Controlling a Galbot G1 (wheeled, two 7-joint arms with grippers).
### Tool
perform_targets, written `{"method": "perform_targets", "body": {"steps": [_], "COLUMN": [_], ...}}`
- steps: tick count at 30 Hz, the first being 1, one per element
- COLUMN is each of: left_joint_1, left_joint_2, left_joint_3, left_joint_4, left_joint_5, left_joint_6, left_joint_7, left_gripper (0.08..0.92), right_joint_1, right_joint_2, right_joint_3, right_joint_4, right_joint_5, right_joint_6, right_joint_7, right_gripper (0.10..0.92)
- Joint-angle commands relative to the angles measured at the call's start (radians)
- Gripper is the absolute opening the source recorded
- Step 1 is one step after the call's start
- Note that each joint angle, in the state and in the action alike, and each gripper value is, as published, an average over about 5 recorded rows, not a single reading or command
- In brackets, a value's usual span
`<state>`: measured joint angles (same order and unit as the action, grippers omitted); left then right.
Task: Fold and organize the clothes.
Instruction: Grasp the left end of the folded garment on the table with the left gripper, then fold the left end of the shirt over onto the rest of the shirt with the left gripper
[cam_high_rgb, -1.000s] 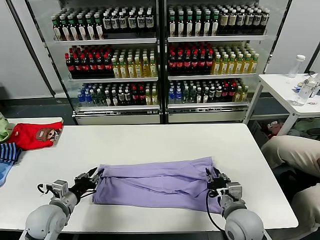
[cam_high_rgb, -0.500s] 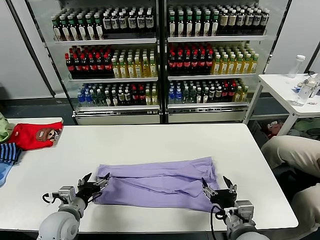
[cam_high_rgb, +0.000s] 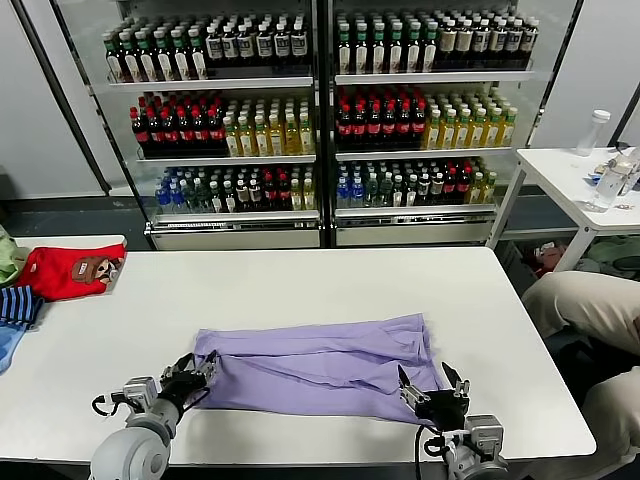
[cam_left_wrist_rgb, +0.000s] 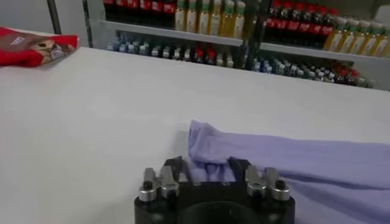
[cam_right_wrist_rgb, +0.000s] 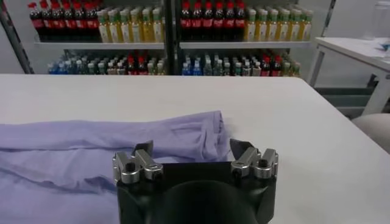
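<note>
The lavender t-shirt (cam_high_rgb: 318, 367) is being shown lying folded lengthwise at the near middle of the white table (cam_high_rgb: 300, 285). The left gripper (cam_high_rgb: 192, 372) is being held at its left end, fingers partly spread, gripping nothing. The right gripper (cam_high_rgb: 432, 385) is being held released at its right end.

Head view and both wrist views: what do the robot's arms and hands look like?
Both arms have rounded grey shells ending in black hands. The left hand and right hand have dark fingers on silver knuckle blocks with black screws, and a thin black cable loops beside each wrist.
</note>
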<state>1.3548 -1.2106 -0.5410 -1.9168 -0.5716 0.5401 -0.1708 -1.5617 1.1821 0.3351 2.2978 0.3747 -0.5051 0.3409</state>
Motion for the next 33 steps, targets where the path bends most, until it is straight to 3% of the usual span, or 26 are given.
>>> {"method": "perform_targets", "body": {"steps": [1, 9, 14, 20, 27, 30, 33], "left_joint_1": [0.001, -0.014, -0.007, 0.054, 0.158, 0.163, 0.172], "left_joint_2": [-0.016, -0.029, -0.012, 0.070, 0.160, 0.165, 0.133], "left_joint_3": [0.022, 0.038, -0.031, -0.216, -0.463, -0.479, -0.413], "left_joint_4": [0.009, -0.007, -0.073, -0.129, -0.075, -0.090, -0.203], "left_joint_5": [-0.018, 0.073, 0.216, 0.275, 0.351, 0.341, 0.290], "left_joint_6": [0.010, -0.006, -0.014, -0.020, -0.094, -0.095, -0.082], "left_joint_7": [-0.028, -0.025, -0.009, 0.025, 0.107, 0.106, 0.086], "left_gripper": [0.481, 0.247, 0.122, 0.105, 0.105, 0.105, 0.105], "right_joint_1": [-0.013, -0.009, -0.002, 0.006, 0.005, 0.011, 0.013], "right_joint_2": [0.008, 0.015, 0.011, -0.003, -0.022, -0.030, -0.033], "right_joint_3": [-0.004, -0.005, 0.000, 0.017, 0.065, 0.078, 0.079], "right_joint_4": [0.006, -0.001, -0.001, 0.007, 0.033, 0.041, 0.046], "right_joint_5": [-0.011, -0.018, -0.021, -0.019, 0.010, 0.016, 0.015], "right_joint_6": [0.002, 0.003, 0.004, 0.006, 0.009, 0.009, 0.009], "right_joint_7": [-0.001, -0.001, -0.002, -0.004, -0.008, -0.010, -0.011], "right_gripper": [0.823, 0.823, 0.823, 0.823, 0.823, 0.823, 0.823]}}
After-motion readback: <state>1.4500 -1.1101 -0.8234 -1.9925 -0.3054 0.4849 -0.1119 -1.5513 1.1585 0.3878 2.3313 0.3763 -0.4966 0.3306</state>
